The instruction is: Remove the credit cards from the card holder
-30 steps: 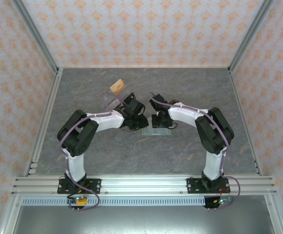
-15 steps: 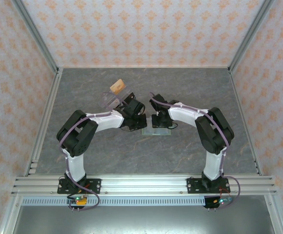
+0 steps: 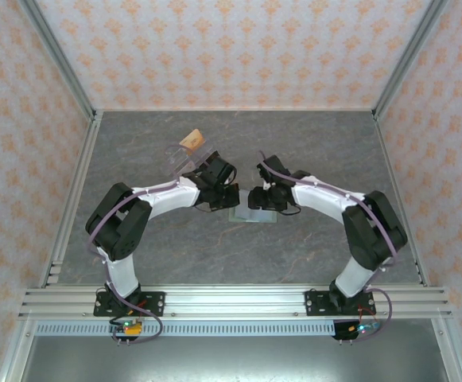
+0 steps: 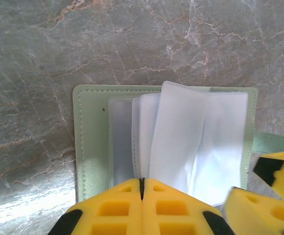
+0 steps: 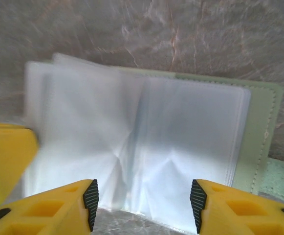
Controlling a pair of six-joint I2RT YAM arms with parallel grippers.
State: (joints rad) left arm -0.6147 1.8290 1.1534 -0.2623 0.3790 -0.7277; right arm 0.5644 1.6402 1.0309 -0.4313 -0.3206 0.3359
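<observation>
The card holder [image 4: 89,147] is sage green, its sleeves [image 4: 181,142] milky clear. The table [image 4: 132,39] is grey and marble-veined; the walls [image 3: 231,48] show orange florets on cream.

Clear plastic tray [image 3: 180,161] holding tan piece [image 3: 189,142], on grey marbled bench [image 3: 326,139] at 11 o'clock from centre. Orange-patterned walls [image 3: 215,48] around. Aluminium rail [image 3: 238,301] at 6 o'clock.

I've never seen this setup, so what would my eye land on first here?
A sage-green card holder lies open on the grey marbled table, its clear plastic sleeves fanned up. The left gripper, yellow-fingered and shut, sits at one edge of it, while the right gripper hangs over the sleeves with jaws open.
</observation>
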